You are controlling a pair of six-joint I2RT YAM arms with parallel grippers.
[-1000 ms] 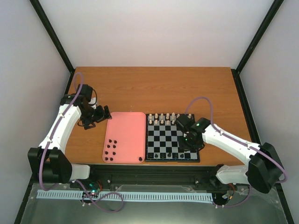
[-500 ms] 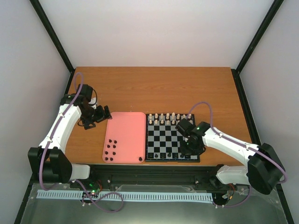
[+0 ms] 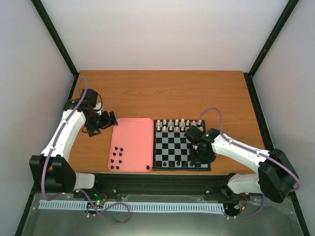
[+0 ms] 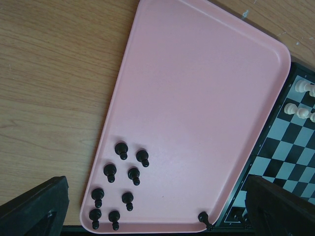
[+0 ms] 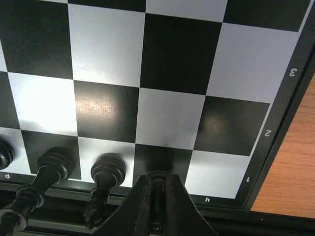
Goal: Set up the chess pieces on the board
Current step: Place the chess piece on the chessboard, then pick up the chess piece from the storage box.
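The board (image 3: pixel 181 168) lies right of centre, with cream pieces (image 3: pixel 172 124) on its far rows and a few black chess pieces (image 3: pixel 173 162) on its near row. My right gripper (image 3: pixel 199 155) is low over the board's near right corner. In the right wrist view it (image 5: pixel 157 209) is shut on a black piece (image 5: pixel 158 189) above a near-row black square beside the h file, right of two standing black pieces (image 5: pixel 108 171). My left gripper (image 3: pixel 101 121) is open and empty above the table left of the tray. Several black pieces (image 4: pixel 121 149) stand in the tray's near left corner, and one (image 4: pixel 204 219) stands in its near right corner.
The pink tray (image 3: pixel 133 135) lies against the board's left side and is otherwise bare (image 4: pixel 206 88). The board's edge (image 4: pixel 295 142) and cream pieces (image 4: pixel 301 88) show at the right of the left wrist view. Wooden table (image 5: pixel 295 172) lies right of the board rim.
My right gripper has come lower with the black piece over the board's near right corner. The left arm has not moved.
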